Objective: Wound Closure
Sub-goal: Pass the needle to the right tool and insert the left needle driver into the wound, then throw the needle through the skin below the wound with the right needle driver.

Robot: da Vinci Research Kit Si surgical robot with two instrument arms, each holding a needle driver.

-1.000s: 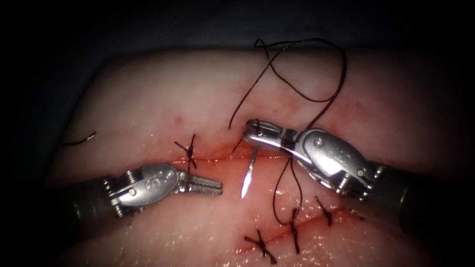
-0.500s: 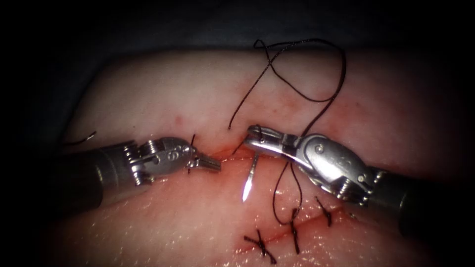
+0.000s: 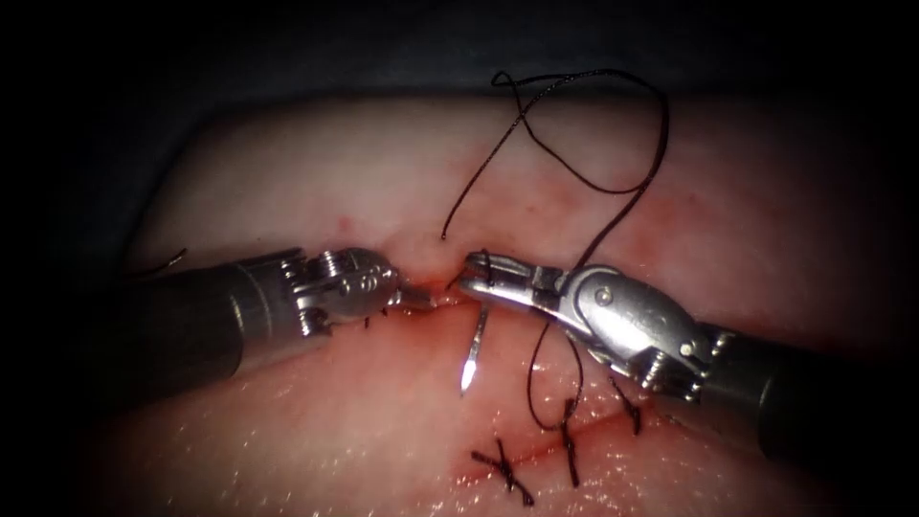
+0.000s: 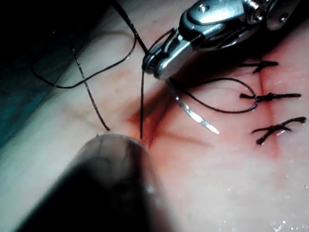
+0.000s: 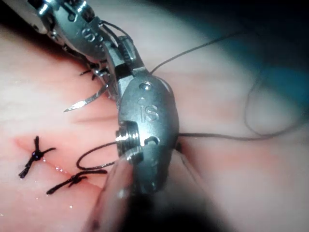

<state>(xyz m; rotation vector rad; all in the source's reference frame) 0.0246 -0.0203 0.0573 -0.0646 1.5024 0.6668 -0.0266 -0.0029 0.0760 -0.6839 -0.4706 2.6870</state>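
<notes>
The right tool [image 3: 467,283] is gripping the curved needle [image 3: 474,347] near its thread end, jaws closed on it. The needle is hanging free of the tissue [image 3: 306,182], tip pointing down over the near side of the cut [image 3: 436,308]. The left tool [image 3: 421,299] is lying at the cut, left of the needle, tip close to the right tool's tip; whether its jaws are apart or holding anything cannot be told. The thread [image 3: 584,187] is looping from the right tool over the far tissue. Finished stitches [image 3: 570,445] are sitting on a second cut nearer the camera. Red fluid [image 3: 402,330] is staining the cut's edges.
</notes>
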